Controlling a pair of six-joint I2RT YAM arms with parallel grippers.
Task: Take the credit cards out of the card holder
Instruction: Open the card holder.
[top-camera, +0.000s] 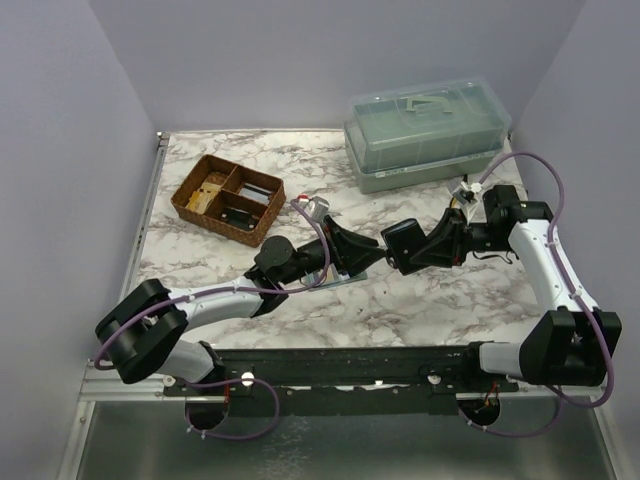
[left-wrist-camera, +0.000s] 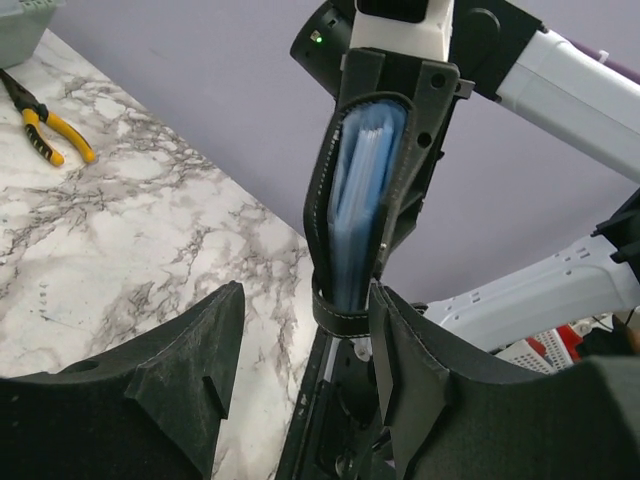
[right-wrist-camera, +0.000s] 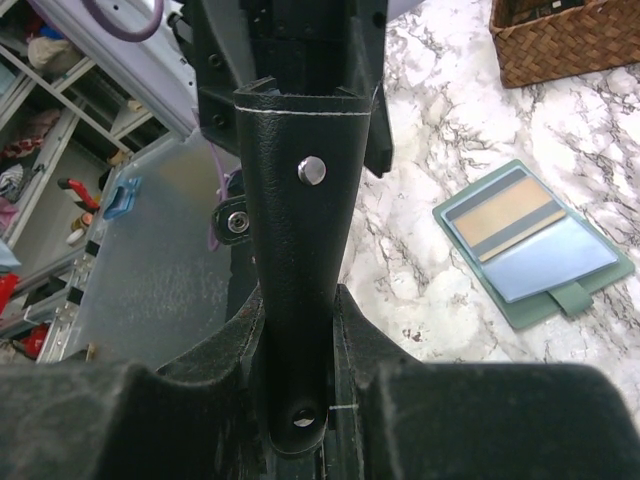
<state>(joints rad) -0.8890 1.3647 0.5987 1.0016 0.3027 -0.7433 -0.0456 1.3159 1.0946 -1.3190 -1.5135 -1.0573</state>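
Your right pincer (right-wrist-camera: 295, 335) clamps the card holder (right-wrist-camera: 290, 230) above the middle of the bench (top-camera: 430, 300), open edge outward. Your left pincer (left-wrist-camera: 308, 300) stands apart astride it, likely to pinch the credit cards (left-wrist-camera: 362, 190) inside.

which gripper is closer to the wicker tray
Left. In the top view the left gripper is just right of the wicker tray; the right gripper lies beyond it, gripping the card holder.
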